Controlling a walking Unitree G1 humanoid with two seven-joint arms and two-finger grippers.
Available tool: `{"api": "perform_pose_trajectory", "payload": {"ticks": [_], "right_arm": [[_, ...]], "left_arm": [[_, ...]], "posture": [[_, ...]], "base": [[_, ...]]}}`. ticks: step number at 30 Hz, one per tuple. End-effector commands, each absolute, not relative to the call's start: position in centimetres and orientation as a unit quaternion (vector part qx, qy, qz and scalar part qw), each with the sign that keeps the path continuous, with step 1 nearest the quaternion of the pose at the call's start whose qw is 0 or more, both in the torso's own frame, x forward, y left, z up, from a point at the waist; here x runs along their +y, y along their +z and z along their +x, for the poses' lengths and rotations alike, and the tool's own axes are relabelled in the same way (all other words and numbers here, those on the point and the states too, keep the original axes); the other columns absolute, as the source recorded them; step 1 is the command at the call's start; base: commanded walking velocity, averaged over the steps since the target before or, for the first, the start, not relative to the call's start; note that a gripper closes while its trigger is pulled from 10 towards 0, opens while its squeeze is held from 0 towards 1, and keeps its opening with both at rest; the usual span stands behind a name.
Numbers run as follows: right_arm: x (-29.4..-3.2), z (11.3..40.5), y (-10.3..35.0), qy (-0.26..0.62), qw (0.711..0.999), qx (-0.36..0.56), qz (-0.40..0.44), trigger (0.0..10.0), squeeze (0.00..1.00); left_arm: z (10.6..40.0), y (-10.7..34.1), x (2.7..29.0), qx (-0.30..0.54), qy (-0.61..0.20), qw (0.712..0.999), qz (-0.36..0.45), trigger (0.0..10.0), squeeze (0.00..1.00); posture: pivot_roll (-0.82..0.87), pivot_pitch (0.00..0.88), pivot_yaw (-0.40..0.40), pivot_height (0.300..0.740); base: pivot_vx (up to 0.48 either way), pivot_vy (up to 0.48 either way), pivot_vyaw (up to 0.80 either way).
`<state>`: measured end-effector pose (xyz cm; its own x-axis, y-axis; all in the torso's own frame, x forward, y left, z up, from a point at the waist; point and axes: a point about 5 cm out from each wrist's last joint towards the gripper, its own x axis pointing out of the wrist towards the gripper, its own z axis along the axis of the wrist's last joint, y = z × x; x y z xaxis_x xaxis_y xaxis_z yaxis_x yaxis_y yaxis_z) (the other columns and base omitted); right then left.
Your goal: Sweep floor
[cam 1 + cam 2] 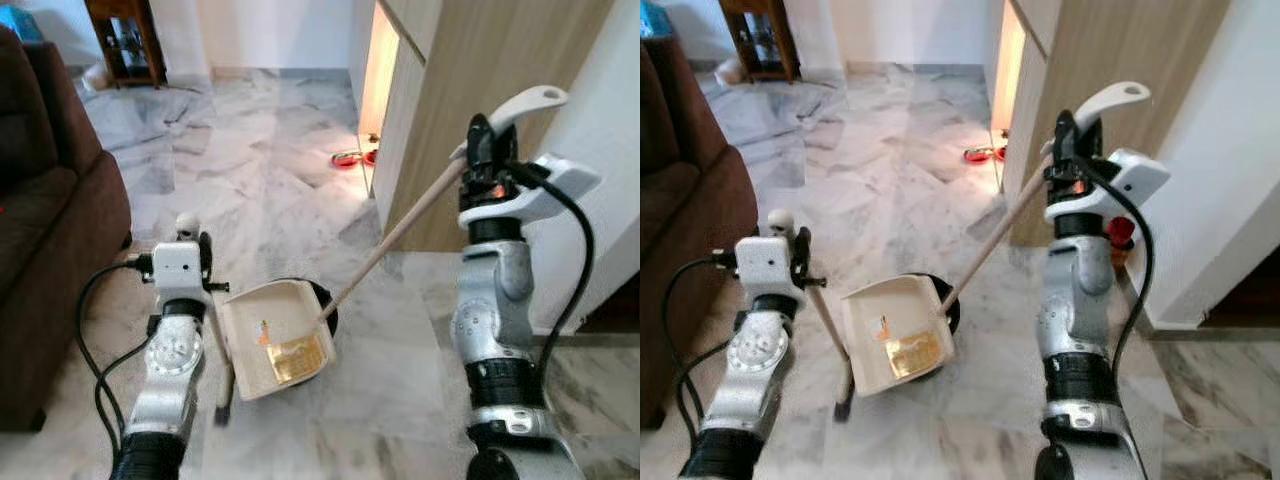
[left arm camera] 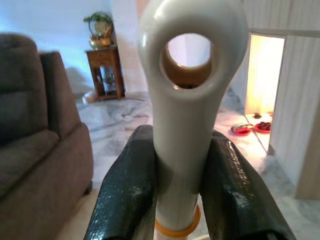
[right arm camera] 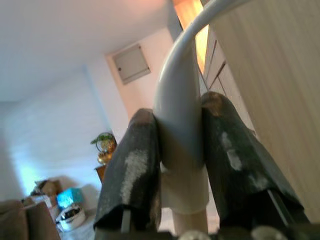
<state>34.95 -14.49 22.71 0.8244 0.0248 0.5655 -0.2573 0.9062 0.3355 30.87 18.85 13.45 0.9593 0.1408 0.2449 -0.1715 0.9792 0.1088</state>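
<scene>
A cream dustpan rests on the marble floor between my arms, with yellow-orange scraps lying in it. Its long wooden handle slants up to a white grip, and my right gripper is shut on that grip. The right wrist view shows both fingers pressed against the white grip. My left gripper is shut on a broom handle that runs down to the floor beside the dustpan. Its white end with a hanging hole sits between the fingers.
A brown sofa stands close on the left. A wooden cabinet and a white wall rise on the right. Red bowls lie by the cabinet's lit gap. A small wooden side table stands far back.
</scene>
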Motion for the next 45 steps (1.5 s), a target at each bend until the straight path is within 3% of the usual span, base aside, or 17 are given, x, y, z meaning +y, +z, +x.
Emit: {"api": "perform_pose_trajectory", "payload": {"ticks": [1,45], "right_arm": [[-15.4,34.7,24.3,0.064,0.919,-0.322,0.219,10.0,0.00],[-14.8,34.8,24.5,0.070,0.916,-0.324,0.228,10.0,0.00]], "left_arm": [[30.9,14.7,18.2,-0.147,0.071,0.985,0.061,10.0,0.00],[29.0,14.0,19.8,-0.124,0.087,0.985,0.078,10.0,0.00]], "posture": [[0.15,0.002,0.009,0.740],[0.16,0.021,0.012,0.740]], "base": [[0.300,0.000,0.00],[0.297,0.000,0.00]]}}
